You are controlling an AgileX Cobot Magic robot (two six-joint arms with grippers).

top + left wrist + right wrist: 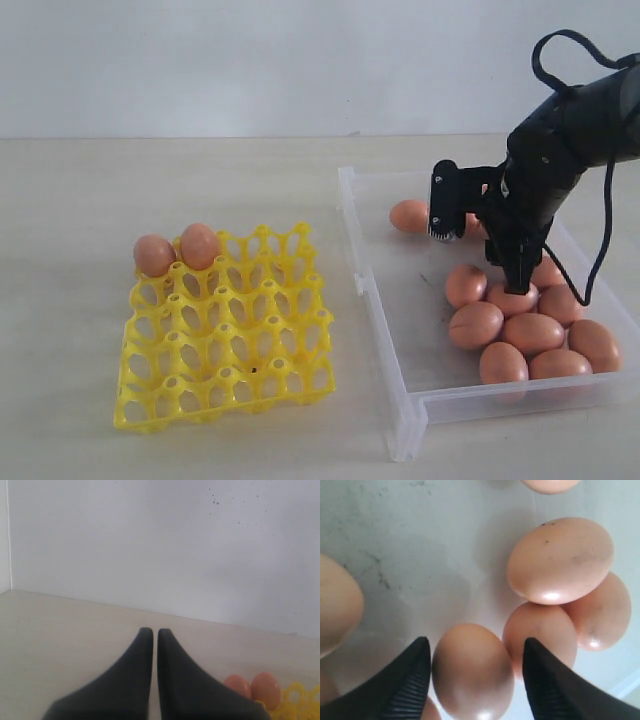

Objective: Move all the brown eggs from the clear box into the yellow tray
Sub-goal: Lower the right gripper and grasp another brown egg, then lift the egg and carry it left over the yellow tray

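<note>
Straddles one brown egg in the clear box at frame right with right jaws spread; holds left jaws pressed together.

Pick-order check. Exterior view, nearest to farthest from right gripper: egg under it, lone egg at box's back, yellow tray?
1. Cluster egg, directly under the right gripper.
2. Lone egg, at the back of the clear box.
3. Yellow tray, far left, outside it.

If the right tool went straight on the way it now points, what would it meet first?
Probably the brown egg centred between the right tool's open fingers, lying in the clear box; the gap to it is unclear.
</note>
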